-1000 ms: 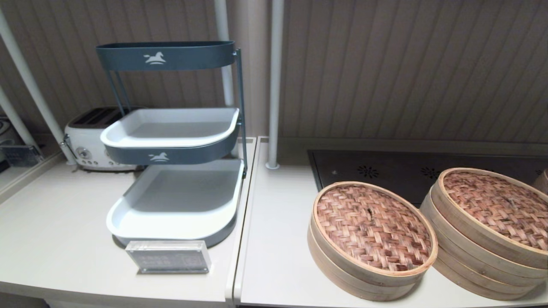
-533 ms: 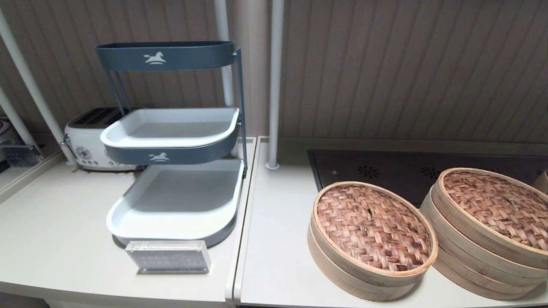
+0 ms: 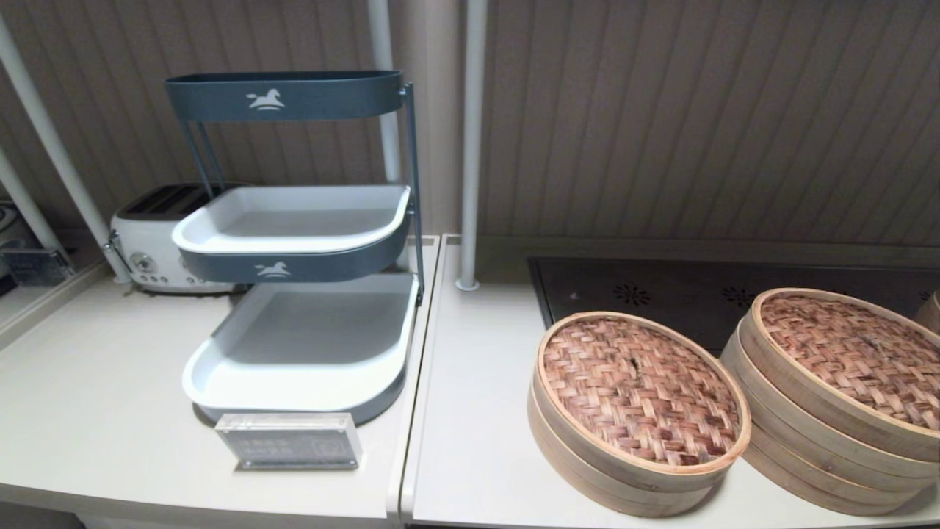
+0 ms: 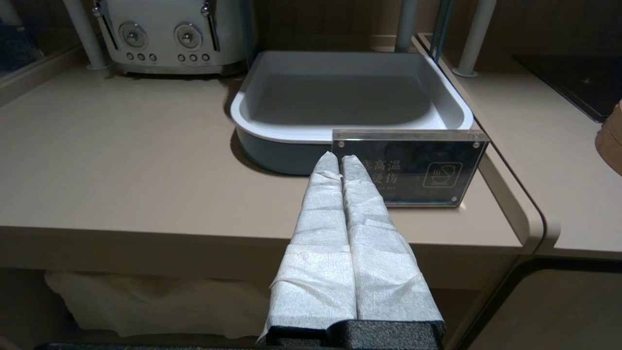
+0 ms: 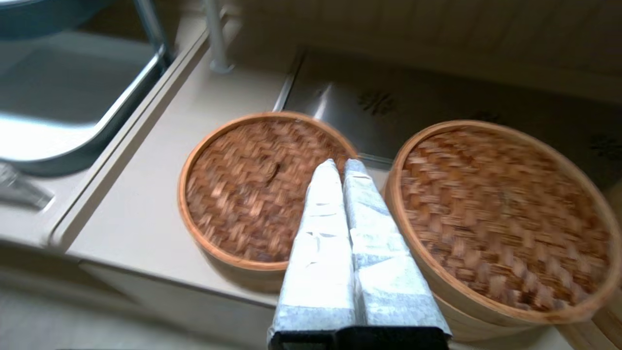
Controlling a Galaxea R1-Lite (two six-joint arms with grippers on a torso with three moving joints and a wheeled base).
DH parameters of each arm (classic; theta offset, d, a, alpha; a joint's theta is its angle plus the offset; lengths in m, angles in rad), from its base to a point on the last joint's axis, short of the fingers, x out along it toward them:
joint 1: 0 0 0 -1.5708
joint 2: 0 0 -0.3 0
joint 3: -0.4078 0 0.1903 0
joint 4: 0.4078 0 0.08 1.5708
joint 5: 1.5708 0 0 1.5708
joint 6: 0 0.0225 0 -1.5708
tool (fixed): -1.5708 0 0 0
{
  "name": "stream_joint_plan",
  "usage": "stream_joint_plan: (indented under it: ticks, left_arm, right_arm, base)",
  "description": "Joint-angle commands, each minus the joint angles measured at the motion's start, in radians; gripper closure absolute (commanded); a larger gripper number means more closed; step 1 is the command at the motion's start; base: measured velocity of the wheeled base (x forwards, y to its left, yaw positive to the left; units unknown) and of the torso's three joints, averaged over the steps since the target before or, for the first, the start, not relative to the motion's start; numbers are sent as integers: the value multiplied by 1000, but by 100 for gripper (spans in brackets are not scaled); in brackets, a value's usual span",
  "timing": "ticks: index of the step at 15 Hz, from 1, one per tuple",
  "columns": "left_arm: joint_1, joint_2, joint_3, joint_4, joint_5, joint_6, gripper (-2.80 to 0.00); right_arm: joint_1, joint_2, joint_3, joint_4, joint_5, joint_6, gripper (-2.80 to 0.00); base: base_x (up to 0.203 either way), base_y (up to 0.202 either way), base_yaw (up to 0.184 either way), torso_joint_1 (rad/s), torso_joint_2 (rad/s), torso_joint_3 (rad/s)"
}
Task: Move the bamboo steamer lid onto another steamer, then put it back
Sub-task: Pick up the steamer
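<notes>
The bamboo steamer lid (image 3: 640, 388) (image 5: 255, 187) lies on the low steamer at the counter's front, its reddish-brown weave inside a pale hoop. To its right stands the taller steamer (image 3: 837, 397) (image 5: 500, 214) of stacked hoops with its own woven lid. Neither arm shows in the head view. My right gripper (image 5: 340, 165) is shut and empty, raised in front of the counter edge, pointing at the gap between the two steamers. My left gripper (image 4: 339, 159) is shut and empty, low before the counter's left part.
A dark three-tier rack with white trays (image 3: 301, 323) (image 4: 350, 95) stands at the left, a clear acrylic sign (image 3: 290, 439) (image 4: 413, 167) before it. A white toaster (image 3: 158, 239) sits behind. A black hob (image 3: 690, 294) lies behind the steamers. A white post (image 3: 470, 147) rises mid-counter.
</notes>
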Motion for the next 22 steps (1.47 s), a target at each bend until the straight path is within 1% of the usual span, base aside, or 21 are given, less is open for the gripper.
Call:
stream_joint_plan:
  ticks: [1,3,4,6,7,9,11,12,14,16,19,21,22]
  left_arm:
    - [0,-2,28,0,0,0,0]
    - [0,-2,28,0,0,0,0]
    - [0,-2,28,0,0,0,0]
    - [0,-2,28,0,0,0,0]
    - [0,-2,28,0,0,0,0]
    - [0,-2,28,0,0,0,0]
    - [0,-2,28,0,0,0,0]
    - [0,-2,28,0,0,0,0]
    - [0,-2,28,0,0,0,0]
    - [0,-2,28,0,0,0,0]
    - [0,-2,28,0,0,0,0]
    - [0,-2,28,0,0,0,0]
    - [0,-2,28,0,0,0,0]
  right_arm:
    - [29,280,-173,132,31,-2,0]
    - [46,433,-306,247,115,-2,0]
    - [52,510,-364,305,145,-2,0]
    - [58,643,-459,424,178,4,0]
    - [62,703,-501,477,186,13,0]
    - [116,794,-565,568,187,73,0]
    - [157,868,-610,590,158,136,0]
    - [180,897,-628,593,138,153,-280]
    - [213,956,-656,594,83,168,-280]
    - [221,1013,-672,592,27,170,-280]
    - [221,1095,-710,594,-2,175,-280]
    - [226,1142,-715,592,-52,182,-280]
    - [230,1156,-716,590,-64,183,-280]
  base:
    - [0,0,0,0,0,0]
    - [0,0,0,0,0,0]
    - [0,0,0,0,0,0]
    - [0,0,0,0,0,0]
    - [0,0,0,0,0,0]
    - [0,0,0,0,0,0]
    - [0,0,0,0,0,0]
    - [0,0,0,0,0,0]
    - [0,0,0,0,0,0]
    - [0,0,0,0,0,0]
    - [0,0,0,0,0,0]
    - [0,0,0,0,0,0]
    - [0,0,0,0,0,0]
